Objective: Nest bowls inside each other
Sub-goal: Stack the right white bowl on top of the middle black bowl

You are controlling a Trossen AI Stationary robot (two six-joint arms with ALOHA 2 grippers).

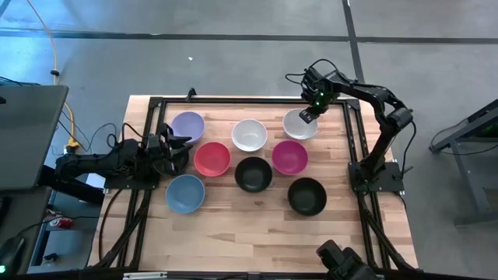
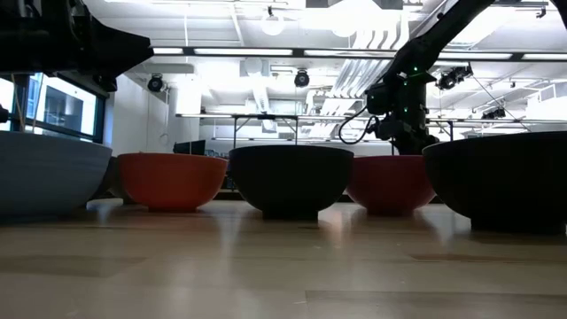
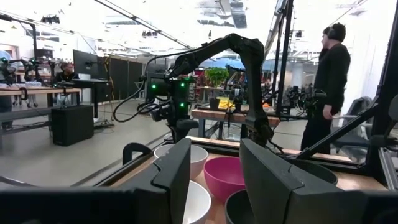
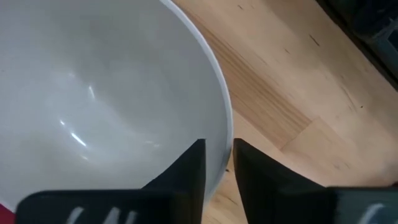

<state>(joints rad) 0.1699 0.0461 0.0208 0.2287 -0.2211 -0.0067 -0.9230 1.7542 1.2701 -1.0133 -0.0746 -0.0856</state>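
Nine bowls stand on their bases on the wooden table (image 1: 257, 225): lavender (image 1: 187, 125), white (image 1: 250, 134) and a second white bowl (image 1: 296, 127) in the far row, red (image 1: 212, 159), magenta (image 1: 289, 156), black (image 1: 253, 173), a second black bowl (image 1: 306, 195), blue and a third dark one under my left gripper. My right gripper (image 1: 309, 115) is at the far right white bowl's rim and closing on it; it also shows in the low view (image 2: 403, 120). My left gripper (image 1: 175, 148) is open and empty at the table's left edge, between the lavender and the red bowl. My right gripper is closing around the white bowl's rim (image 4: 225, 140) on its far right side, one finger (image 4: 189, 165) inside the bowl and one (image 4: 252, 171) outside. The fingers come from above, pointing down. The bowl is upright; whether it is off the table I cannot tell.
A black frame (image 1: 354, 148) runs along the table's edges. A person (image 3: 329, 81) stands in the room beyond the table's right side. Bare wood lies along the near edge (image 1: 257, 241).
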